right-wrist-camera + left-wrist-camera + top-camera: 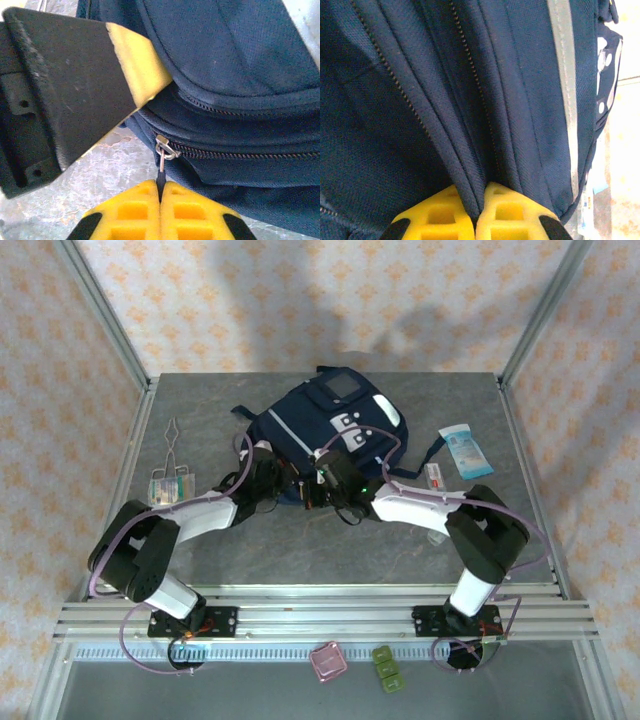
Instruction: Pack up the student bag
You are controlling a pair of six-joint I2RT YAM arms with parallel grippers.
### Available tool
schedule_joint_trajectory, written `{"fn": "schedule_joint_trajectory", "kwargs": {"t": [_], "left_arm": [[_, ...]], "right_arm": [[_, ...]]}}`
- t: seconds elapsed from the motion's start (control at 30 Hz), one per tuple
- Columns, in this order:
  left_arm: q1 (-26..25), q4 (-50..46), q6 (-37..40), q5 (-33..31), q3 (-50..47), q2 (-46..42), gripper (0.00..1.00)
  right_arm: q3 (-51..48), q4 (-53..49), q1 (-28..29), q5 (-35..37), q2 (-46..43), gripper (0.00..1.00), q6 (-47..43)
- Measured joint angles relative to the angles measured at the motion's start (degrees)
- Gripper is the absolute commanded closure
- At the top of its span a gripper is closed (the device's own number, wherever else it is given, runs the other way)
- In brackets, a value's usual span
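The desk (pixel 300 540) is closed in by metal posts (pixel 110 315) at the far corners and by papered walls (pixel 330 300) behind and at both sides. Its near half, between the bag and the arm bases, is bare grey surface with free room. The student bag (pixel 300 425) lies flat in the middle of the far half. Near the left edge lie thin metal tongs (pixel 172 435) and, nearer to the arms, a small flat pack (pixel 170 487). A blue and white packet (pixel 465 450) lies to the right of the bag, apart from its body. Both grippers meet at the near edge of the bag, close beside each other. The left gripper (pixel 476 212) has its yellow fingertips pressed together on a fold of the navy cloth, between two closed zipper lines. The right gripper (pixel 161 200) is pinching the zipper pull (pixel 161 165) at the lower seam of the bag, just above the desk. The black and yellow finger (pixel 140 65) against the bag above it is probably of the left gripper, but the close view does not make this sure.
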Motion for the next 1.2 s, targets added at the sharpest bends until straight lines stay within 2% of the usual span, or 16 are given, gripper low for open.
{"fn": "schedule_joint_trajectory", "kwargs": {"t": [0.2,0.33,0.53,0.7,1.0,1.2], "left_arm": [[0.74,0.07,0.09,0.63,0.39,0.17,1.00],[1.99,0.02,0.72,2.32,-0.11,-0.92,1.00],[4.68,-0.20,2.10,3.67,-1.57,-3.48,1.00],[5.79,-1.09,3.28,4.11,-1.79,-4.42,1.00],[6.19,-2.34,5.29,4.68,-1.16,-4.46,1.00],[8.07,-5.99,8.22,4.46,2.01,-3.19,1.00]], "right_arm": [[-0.33,-0.09,-0.68,0.50,-0.13,1.00,-1.49],[-2.95,0.55,-3.30,-0.50,-2.05,1.00,-2.64],[-6.45,0.02,-11.30,-0.90,-5.29,1.00,-4.85],[-6.49,-1.36,-17.90,1.60,-5.27,1.00,-5.77],[-6.80,-1.31,-18.23,2.03,-5.81,1.00,-5.73],[-13.86,-1.60,-18.84,4.04,-13.77,1.00,-4.59]]}}
